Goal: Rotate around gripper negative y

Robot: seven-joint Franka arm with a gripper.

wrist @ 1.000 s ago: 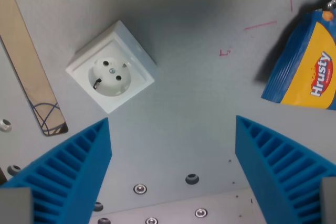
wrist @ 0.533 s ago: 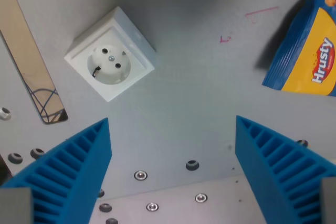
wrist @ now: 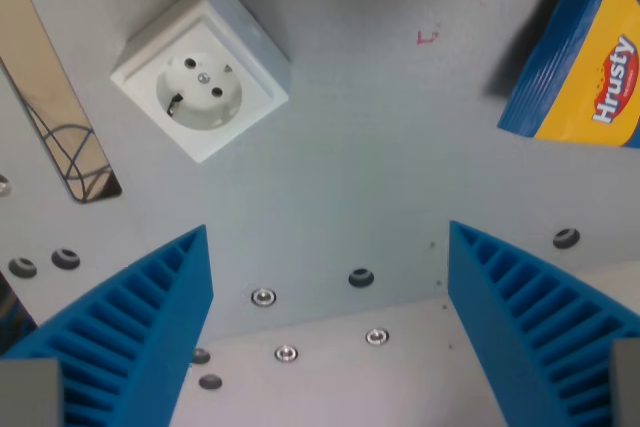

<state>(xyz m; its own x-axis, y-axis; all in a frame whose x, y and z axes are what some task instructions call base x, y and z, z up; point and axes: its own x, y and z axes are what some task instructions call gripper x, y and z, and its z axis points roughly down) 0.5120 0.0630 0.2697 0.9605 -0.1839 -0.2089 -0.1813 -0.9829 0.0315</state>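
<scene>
The blue ribbed fingers [wrist: 150,327] were spread wide and gripped nothing, since the task was pure wrist rotation, hanging over the grey table [wrist: 370,167] between the white wall socket [wrist: 200,67] and Hrusty packet [wrist: 590,62].

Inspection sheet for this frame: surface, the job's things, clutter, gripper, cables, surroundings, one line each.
Surface: grey table with bolt holes and screws near the bottom, and faint red pen marks near the top.
Job's things: nothing seen; the task is a rotation of the gripper itself.
Clutter: white socket box at upper left, tilted on the table; blue and yellow Hrusty bag at the right edge, cut off by the frame; light wooden strip along the left edge.
Gripper: gripper open, blue ribbed fingers apart, nothing between them.
Cables: nothing seen.
Surroundings: nothing seen beyond the table.
</scene>
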